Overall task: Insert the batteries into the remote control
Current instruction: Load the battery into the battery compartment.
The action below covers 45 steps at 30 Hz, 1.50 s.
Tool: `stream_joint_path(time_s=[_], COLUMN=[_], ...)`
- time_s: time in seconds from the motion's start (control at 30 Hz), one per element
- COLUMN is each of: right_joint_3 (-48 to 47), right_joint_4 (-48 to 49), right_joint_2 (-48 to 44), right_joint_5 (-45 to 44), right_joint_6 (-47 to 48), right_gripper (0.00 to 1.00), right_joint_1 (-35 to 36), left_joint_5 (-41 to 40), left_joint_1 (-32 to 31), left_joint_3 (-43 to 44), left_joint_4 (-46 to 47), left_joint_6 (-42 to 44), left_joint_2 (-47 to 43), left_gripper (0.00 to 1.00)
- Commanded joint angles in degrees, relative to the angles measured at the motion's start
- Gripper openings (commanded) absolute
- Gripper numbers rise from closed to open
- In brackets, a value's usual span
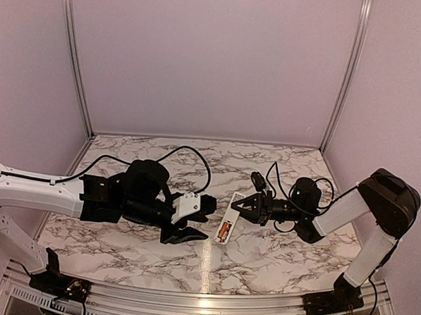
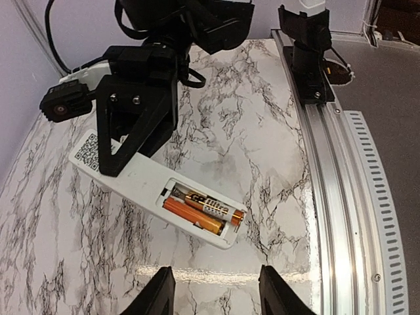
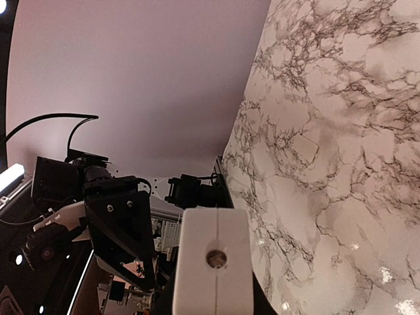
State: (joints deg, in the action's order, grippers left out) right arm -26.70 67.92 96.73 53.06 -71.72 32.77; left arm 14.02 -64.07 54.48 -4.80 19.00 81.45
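Spread left end effector (image 2: 216, 292) faces white remote control (image 2: 141, 184), one battery not fully seated

Left pincer (image 1: 196, 220) spread wide, right pincer (image 1: 240, 205) clamped on remote control (image 1: 228, 218)

A: "Left wrist view — what was concealed?"
B: "The far end of the remote control (image 2: 141, 180) lay under the right gripper (image 2: 111, 161); the lower edge cropped the left gripper (image 2: 215, 279)."
A: "Top view?"
B: "The batteries (image 1: 223, 231) — they were too small to separate."
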Motion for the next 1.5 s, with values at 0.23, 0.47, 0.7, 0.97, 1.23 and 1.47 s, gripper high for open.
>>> stream_joint_path(time_s=[0.23, 0.47, 0.7, 0.97, 1.23, 1.47], right_joint_3=[-3.2, -2.9, -3.2, -3.0, -3.1, -3.2], right_joint_4=[-1.1, -0.2, -0.2, 1.8, 2.8, 3.3], right_joint_2=[-0.4, -0.4, -0.1, 1.0, 1.2, 1.6], right_joint_5=[1.6, 1.6, 1.5, 1.1, 1.0, 0.9], right_joint_6=[0.2, -0.4, -0.5, -1.5, -2.2, -2.5], right_gripper=[0.00, 0.00, 0.00, 0.00, 0.00, 0.00], right_joint_1=[2.5, 2.7, 3.7, 4.7, 5.4, 5.9], left_joint_5=[-1.5, -2.9, -4.0, -5.1, -5.6, -7.0], left_joint_1=[-7.1, -8.0, -8.3, -8.3, -8.5, -8.5], left_joint_3=[0.2, 1.0, 2.1, 2.3, 3.3, 3.9], left_joint_4=[6.4, 5.9, 5.8, 5.1, 3.0, 2.0], left_joint_6=[12.1, 13.9, 14.3, 15.0, 15.2, 15.1], left_joint_2=[2.3, 3.9, 5.2, 6.3, 7.7, 9.0], left_gripper=[0.37, 0.33, 0.31, 0.29, 0.27, 0.22])
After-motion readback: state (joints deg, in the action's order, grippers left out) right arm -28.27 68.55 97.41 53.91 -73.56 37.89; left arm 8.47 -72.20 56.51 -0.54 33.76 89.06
